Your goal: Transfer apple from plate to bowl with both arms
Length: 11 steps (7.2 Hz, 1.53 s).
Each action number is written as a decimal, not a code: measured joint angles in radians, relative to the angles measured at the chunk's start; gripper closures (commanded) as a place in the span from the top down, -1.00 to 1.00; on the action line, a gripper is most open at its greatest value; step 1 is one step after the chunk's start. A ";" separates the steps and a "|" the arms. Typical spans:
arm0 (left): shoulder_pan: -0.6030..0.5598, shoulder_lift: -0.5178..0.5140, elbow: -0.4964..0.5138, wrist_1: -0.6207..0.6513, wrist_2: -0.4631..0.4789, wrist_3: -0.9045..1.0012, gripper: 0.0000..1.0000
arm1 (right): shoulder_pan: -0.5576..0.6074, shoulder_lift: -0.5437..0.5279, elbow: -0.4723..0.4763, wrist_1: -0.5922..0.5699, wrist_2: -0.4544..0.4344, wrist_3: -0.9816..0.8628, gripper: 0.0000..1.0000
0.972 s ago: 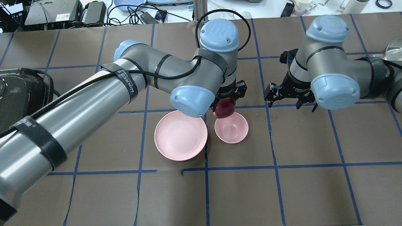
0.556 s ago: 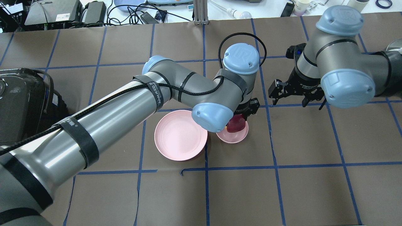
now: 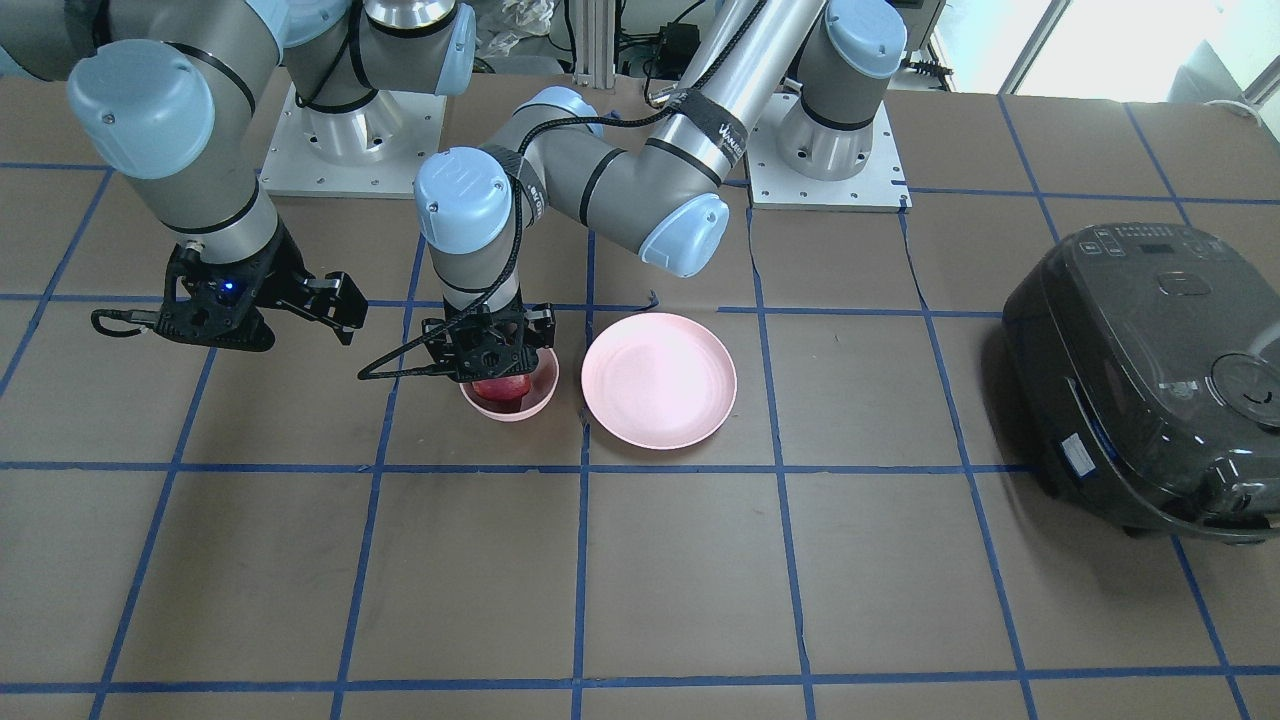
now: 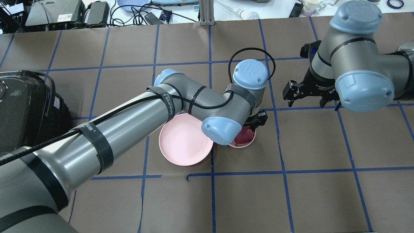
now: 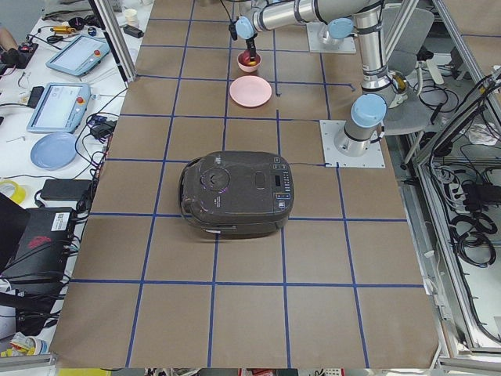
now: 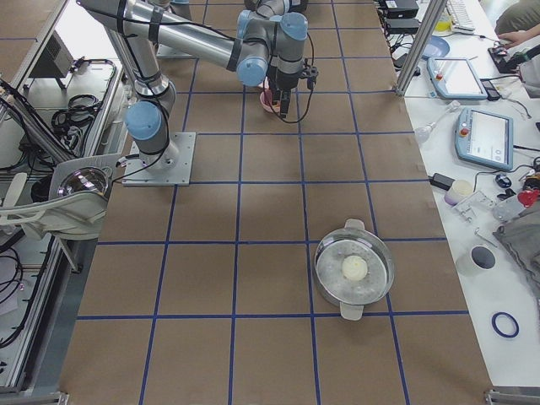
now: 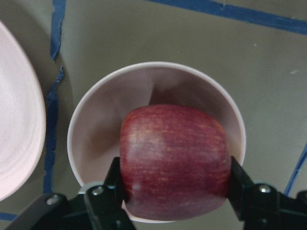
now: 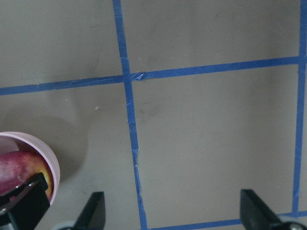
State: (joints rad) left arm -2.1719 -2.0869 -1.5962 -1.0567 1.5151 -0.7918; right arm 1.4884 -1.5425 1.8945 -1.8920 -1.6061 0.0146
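Observation:
The dark red apple (image 7: 175, 160) sits down inside the small pink bowl (image 7: 86, 120), clamped between my left gripper's (image 7: 175, 191) two black fingers. The front view shows the apple (image 3: 503, 387) low in the bowl (image 3: 515, 408) under the left gripper (image 3: 490, 362). The wide pink plate (image 3: 660, 380) lies empty beside the bowl, also seen from overhead (image 4: 184, 142). Overhead, the left wrist hides most of the bowl (image 4: 242, 145) and the apple (image 4: 244, 136). My right gripper (image 8: 177, 215) is open and empty, hovering over bare table to the bowl's right (image 4: 309, 98).
A black rice cooker (image 3: 1150, 380) stands on the robot's far left. A steel pot (image 6: 354, 270) with a white ball in it stands far off on the robot's right. Blue tape lines grid the brown table. Clutter lies beyond the far edge.
My left arm has carried the apple from above the bowl's far rim down into the bowl. My right arm has drawn back, away from the bowl, still open.

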 measured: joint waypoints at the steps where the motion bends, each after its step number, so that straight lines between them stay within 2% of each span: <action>1: 0.003 0.013 0.003 -0.002 0.001 0.028 1.00 | 0.002 -0.009 -0.018 0.016 -0.004 0.005 1.00; 4: 0.092 0.086 0.008 -0.058 -0.041 0.126 1.00 | 0.002 -0.022 -0.111 0.092 -0.011 0.001 1.00; 7: 0.230 0.196 0.011 -0.214 -0.051 0.355 1.00 | 0.035 -0.041 -0.246 0.231 0.025 0.019 1.00; 9: 0.296 0.305 0.010 -0.304 -0.038 0.528 1.00 | 0.066 -0.053 -0.271 0.249 0.080 0.022 1.00; 11: 0.352 0.425 0.005 -0.374 -0.007 0.645 1.00 | 0.073 -0.053 -0.272 0.251 0.084 0.022 1.00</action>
State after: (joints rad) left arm -1.8197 -1.6621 -1.5915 -1.4306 1.5081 -0.1463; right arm 1.5617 -1.5954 1.6226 -1.6406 -1.5221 0.0369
